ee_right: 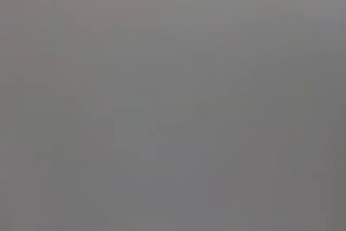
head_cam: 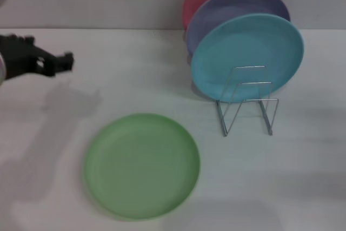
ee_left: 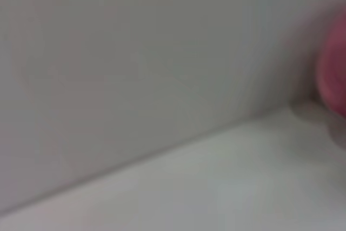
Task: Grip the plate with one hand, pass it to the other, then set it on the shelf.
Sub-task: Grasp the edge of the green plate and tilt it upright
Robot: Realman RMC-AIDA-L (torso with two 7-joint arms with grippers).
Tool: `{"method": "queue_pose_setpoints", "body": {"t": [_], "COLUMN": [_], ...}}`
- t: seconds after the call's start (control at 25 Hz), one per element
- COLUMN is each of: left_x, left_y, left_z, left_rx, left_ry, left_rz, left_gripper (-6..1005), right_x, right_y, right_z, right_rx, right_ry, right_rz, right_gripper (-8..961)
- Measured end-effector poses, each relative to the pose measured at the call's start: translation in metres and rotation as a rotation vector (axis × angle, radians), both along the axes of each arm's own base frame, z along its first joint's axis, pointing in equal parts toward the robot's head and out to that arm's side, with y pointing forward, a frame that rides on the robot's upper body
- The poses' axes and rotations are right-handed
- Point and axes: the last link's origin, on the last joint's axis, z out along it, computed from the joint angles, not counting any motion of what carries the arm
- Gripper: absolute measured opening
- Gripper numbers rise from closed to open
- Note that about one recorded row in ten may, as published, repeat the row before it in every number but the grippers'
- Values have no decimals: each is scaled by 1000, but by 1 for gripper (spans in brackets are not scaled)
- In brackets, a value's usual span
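Plate point(head_cam: 141, 165) flat on table point(head_cam: 303, 177), untouched; shelf point(head_cam: 247, 101) holds three others; left gripper point(head_cam: 59, 62) hovers far left, finger state unclear

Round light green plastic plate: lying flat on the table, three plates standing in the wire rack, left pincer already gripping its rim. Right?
Not quite. In the head view the left pincer hovers clear of the round light green plastic plate, touching nothing. The rest holds.

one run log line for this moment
plate: flat on table, untouched | left gripper: above table, apart | right gripper: unseen | shelf: front slots free
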Motion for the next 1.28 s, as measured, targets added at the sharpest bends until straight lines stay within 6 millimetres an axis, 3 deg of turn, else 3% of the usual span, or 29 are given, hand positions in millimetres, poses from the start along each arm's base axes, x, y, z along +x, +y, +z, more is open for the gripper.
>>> {"method": "queue_pose_setpoints", "body": {"t": [0.64,1.28], "left_x": [14,-6], "left_y": [-17,-14], "left_z": [-25,-45], "left_rx": [-329,-431], "left_ry": [29,-32], "left_rz": [192,322], "left_gripper": [775,771], "right_x": [9,9], "right_y": [-4,-4], "right_z": [14,18], "right_rx": [47,68], "right_ry": [-18,-26], "right_rz": [-36,-34], "right_gripper": [735,734]}}
